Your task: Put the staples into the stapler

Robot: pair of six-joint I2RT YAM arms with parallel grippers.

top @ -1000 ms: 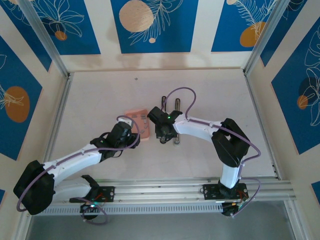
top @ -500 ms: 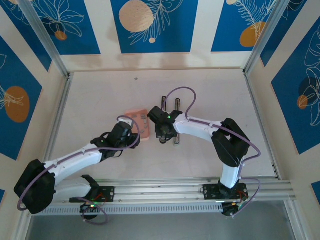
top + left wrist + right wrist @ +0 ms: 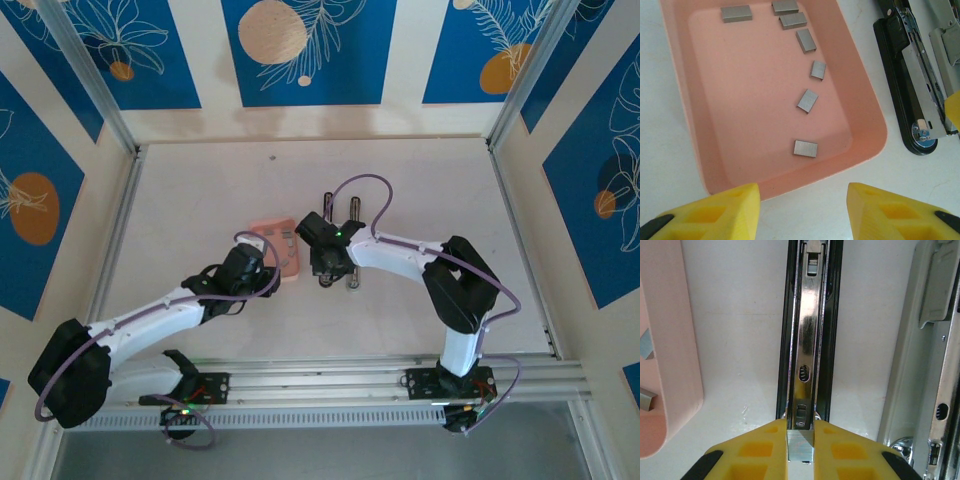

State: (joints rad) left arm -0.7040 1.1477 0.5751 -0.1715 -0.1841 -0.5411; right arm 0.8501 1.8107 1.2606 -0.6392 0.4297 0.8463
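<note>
Setting: a white desk (image 3: 200,190), walled by blue panels printed with white leaves and orange discs.
Staples: the staples (image 3: 805,148) are short silvery-grey strips scattered in the open salmon-pink box (image 3: 750,100), which lies just beside the stapler (image 3: 890,75).
Stapler: a slim black bar opened flat with its shiny channel (image 3: 807,340) facing up. A silvery-white bar (image 3: 935,365) lies alongside.
Handling: each strip is probably light, stiff, slick and apt to snap at its glued seams. It is best nipped gently across the long sides.
Right claw (image 3: 800,450): pressed onto one staple strip (image 3: 800,442) at one end of the channel.
Left claw (image 3: 804,200): spread and holding nothing, over the box's rim.
</note>
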